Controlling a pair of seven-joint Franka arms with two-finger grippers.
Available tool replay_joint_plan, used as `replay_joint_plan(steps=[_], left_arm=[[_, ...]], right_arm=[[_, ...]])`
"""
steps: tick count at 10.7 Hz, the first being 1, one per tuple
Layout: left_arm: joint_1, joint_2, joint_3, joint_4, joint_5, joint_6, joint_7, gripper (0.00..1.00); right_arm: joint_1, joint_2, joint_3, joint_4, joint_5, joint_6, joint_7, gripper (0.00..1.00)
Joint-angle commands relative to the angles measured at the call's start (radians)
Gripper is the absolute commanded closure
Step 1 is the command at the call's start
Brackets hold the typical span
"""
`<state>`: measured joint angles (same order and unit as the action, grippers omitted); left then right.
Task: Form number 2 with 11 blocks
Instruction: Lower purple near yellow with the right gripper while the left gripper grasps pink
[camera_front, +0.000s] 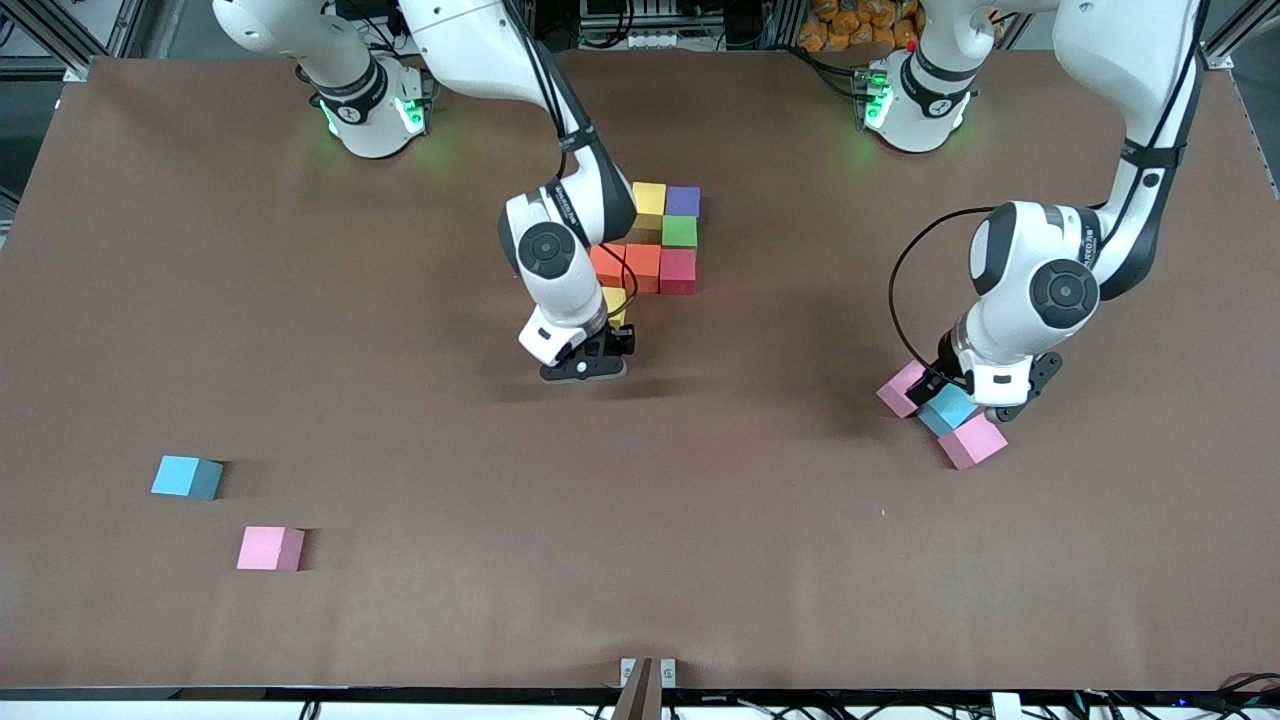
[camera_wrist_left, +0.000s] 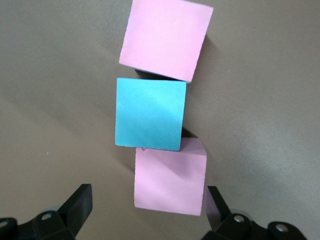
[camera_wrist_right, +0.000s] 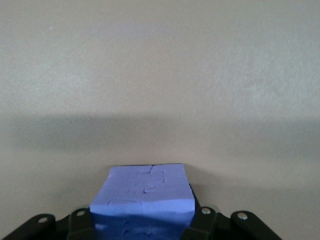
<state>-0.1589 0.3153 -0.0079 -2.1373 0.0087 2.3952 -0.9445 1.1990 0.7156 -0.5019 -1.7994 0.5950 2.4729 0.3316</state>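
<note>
**Blocks on the brown surface, counted**

From the front, a group of blocks sits in the middle of the surface (camera_front: 400, 620), near the arms' bases. I can count seven there: two yellow, one purple (camera_front: 683, 201), one green (camera_front: 679, 231), two orange and one red (camera_front: 677, 271). The right gripper (camera_front: 585, 366) is low, just nearer the camera than this group. The left gripper (camera_front: 1003, 400) is at three touching blocks: two pink and one blue (camera_front: 946, 408). One more blue block (camera_front: 187, 477) and one more pink block (camera_front: 271, 548) lie well apart toward the right arm's end, with lots of bare room around them.

In the left wrist view, the fingers (camera_wrist_left: 77, 202) are wide open around a pink block (camera_wrist_left: 170, 182), not touching it.

In the right wrist view, the fingers are closed on a purple-blue block (camera_wrist_right: 145, 192).
</note>
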Motion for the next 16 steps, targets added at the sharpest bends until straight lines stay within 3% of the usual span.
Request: replay_joint_plan(steps=[1,4,11,12,13,16], left_arm=[[0.006,0.007,-0.007,-0.022,-0.042,0.035,-0.013,0.0],[0.004,0.034,-0.007,-0.021,-0.064,0.076,-0.013,0.0],[-0.004,0.085,-0.007,-0.016,-0.072,0.146,-0.013,0.0],[-0.005,0.097,-0.009,-0.016,-0.072,0.163,-0.013,0.08],[-0.007,0.108,-0.01,-0.013,-0.072,0.17,-0.011,0.29],[-0.013,0.107,-0.018,-0.01,-0.079,0.17,-0.011,0.65]], right_arm=[[0.025,-0.004,-0.017,-0.021,-0.007,-0.017,0.05,0.97],[0.031,-0.001,-0.017,-0.044,-0.046,-0.025,0.049,0.97],[0.065,-0.007,-0.02,-0.101,-0.046,-0.026,0.049,0.98],[0.065,-0.008,-0.02,-0.109,-0.046,-0.026,0.052,0.98],[0.067,-0.008,-0.02,-0.113,-0.046,-0.026,0.055,0.98],[0.068,-0.008,-0.02,-0.129,-0.046,-0.026,0.092,0.98]])
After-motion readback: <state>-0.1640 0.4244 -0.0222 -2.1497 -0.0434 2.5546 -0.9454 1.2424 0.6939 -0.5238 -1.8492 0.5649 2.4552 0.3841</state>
